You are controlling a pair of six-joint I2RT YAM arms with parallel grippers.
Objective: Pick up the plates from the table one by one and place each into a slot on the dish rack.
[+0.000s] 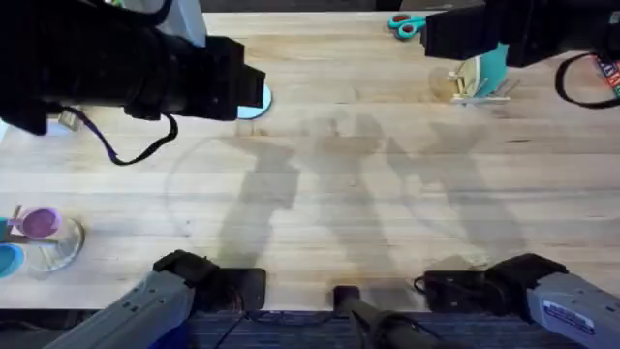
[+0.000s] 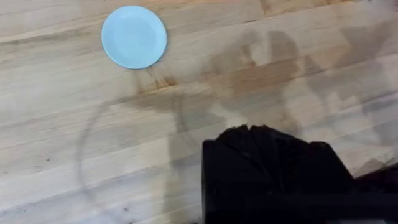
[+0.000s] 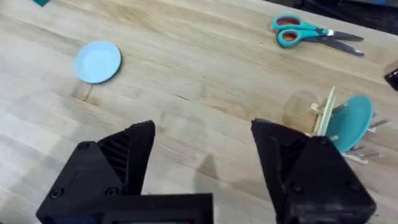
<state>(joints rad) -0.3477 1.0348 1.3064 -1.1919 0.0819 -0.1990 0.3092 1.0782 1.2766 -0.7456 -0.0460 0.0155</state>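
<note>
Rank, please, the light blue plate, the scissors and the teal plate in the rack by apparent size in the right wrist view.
1. Scissors, longest.
2. Teal plate, though the rack partly hides it.
3. Light blue plate, smallest.

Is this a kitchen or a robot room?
Probably a robot test bench, not a kitchen: a bare wooden table, a light blue plate lying flat, a small dish rack holding a teal plate, and scissors.

It looks like a robotics lab: two arm bases [image 1: 184,281] bolted at the edge of a plank tabletop [image 1: 368,204], cables [image 1: 136,150] trailing, scissors [image 3: 314,34] lying about.
</note>
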